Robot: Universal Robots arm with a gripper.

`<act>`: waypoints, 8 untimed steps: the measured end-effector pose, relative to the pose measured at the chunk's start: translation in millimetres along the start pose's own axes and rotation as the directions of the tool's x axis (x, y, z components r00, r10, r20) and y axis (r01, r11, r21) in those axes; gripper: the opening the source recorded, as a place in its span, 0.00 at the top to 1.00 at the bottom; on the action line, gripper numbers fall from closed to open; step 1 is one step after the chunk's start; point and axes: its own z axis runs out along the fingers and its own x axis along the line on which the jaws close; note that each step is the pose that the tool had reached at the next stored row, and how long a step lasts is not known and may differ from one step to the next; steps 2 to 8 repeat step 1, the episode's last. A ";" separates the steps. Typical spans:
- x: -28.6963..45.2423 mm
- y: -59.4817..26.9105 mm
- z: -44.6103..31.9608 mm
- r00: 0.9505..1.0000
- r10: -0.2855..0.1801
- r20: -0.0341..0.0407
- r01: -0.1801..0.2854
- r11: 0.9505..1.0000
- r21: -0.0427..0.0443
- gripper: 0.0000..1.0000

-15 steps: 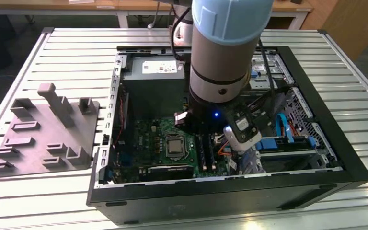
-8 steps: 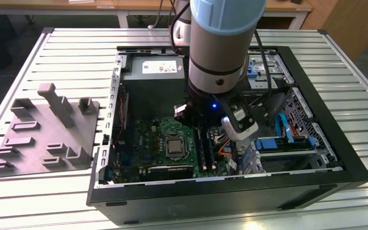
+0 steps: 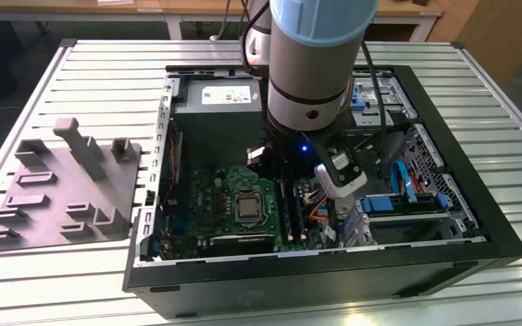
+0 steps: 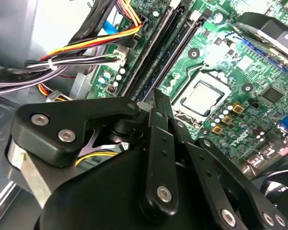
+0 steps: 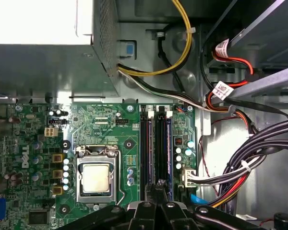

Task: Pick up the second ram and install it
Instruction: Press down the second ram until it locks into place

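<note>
Reaching down into the open computer case (image 3: 152,204), the gripper (image 5: 159,188) hangs just over the green board (image 5: 110,129). The gripper is pressed together. The second ram (image 5: 160,148) looks like the long dark stick standing in a slot right under the gripper's tip, but you cannot tell if the gripper is touching it. The shiny square chip (image 5: 96,177) sits near the gripper on one side. A bunch of wires (image 5: 240,172) lies on its other side. The grey tray (image 3: 62,197) is far off, outside the case.
</note>
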 end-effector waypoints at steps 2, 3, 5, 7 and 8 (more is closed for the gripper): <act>0.0 0.0 0.0 1.000 0.000 0.000 0.000 1.000 0.000 0.90; 0.0 0.0 0.0 1.000 0.000 0.000 0.000 1.000 0.000 0.90; 0.0 0.0 0.0 1.000 0.000 0.000 0.000 1.000 0.000 0.90; 0.0 0.0 0.0 1.000 0.000 0.000 0.000 1.000 0.000 0.90; 0.0 0.0 0.0 1.000 0.000 0.000 0.000 1.000 0.000 0.90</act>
